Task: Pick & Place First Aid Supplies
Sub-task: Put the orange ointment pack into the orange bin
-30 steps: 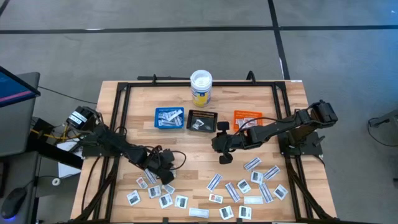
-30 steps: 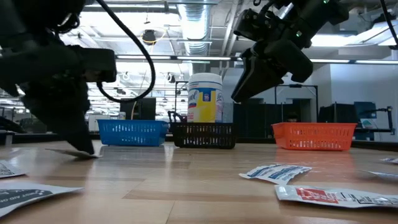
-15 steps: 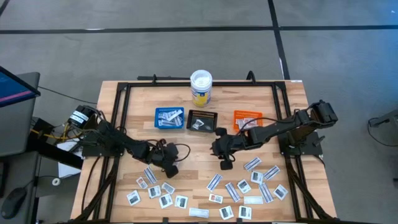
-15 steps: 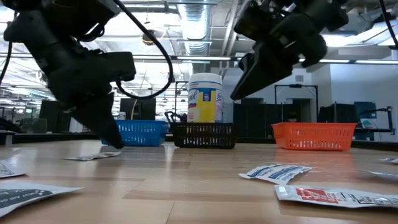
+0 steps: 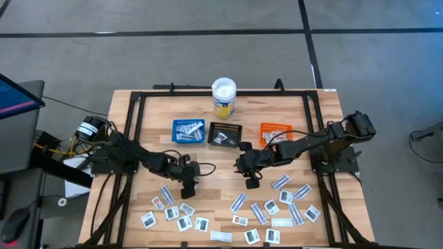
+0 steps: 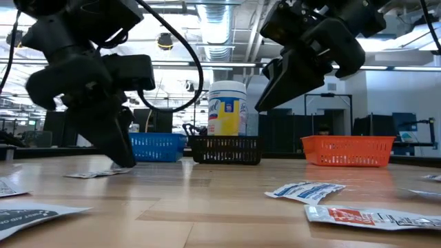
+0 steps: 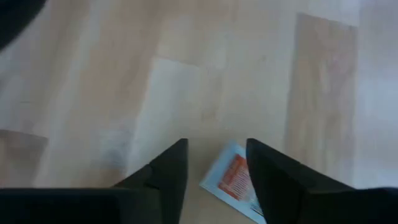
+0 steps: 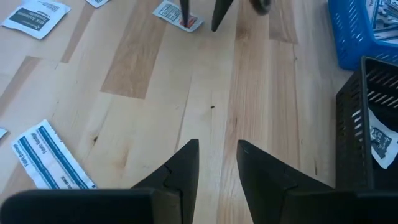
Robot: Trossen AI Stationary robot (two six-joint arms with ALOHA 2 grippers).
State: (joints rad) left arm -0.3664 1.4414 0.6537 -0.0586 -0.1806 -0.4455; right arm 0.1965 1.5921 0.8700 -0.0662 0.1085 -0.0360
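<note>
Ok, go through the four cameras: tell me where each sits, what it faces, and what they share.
High: overhead, straight down; table, both arms.
Low: table height, level; trays, both arms.
Left wrist: down past open left gripper at red-marked packet.
Right wrist: past open right gripper across wood.
Shared: the right wrist view also shows that packet at the left gripper.

You're looking at two matte black jointed arms with loose black cables looping off their wrists, a white-and-black round cap near the left arm's base, and the left gripper (image 7: 214,163) and right gripper (image 8: 217,163) each ending in two tapered dark wedge-shaped fingers
</note>
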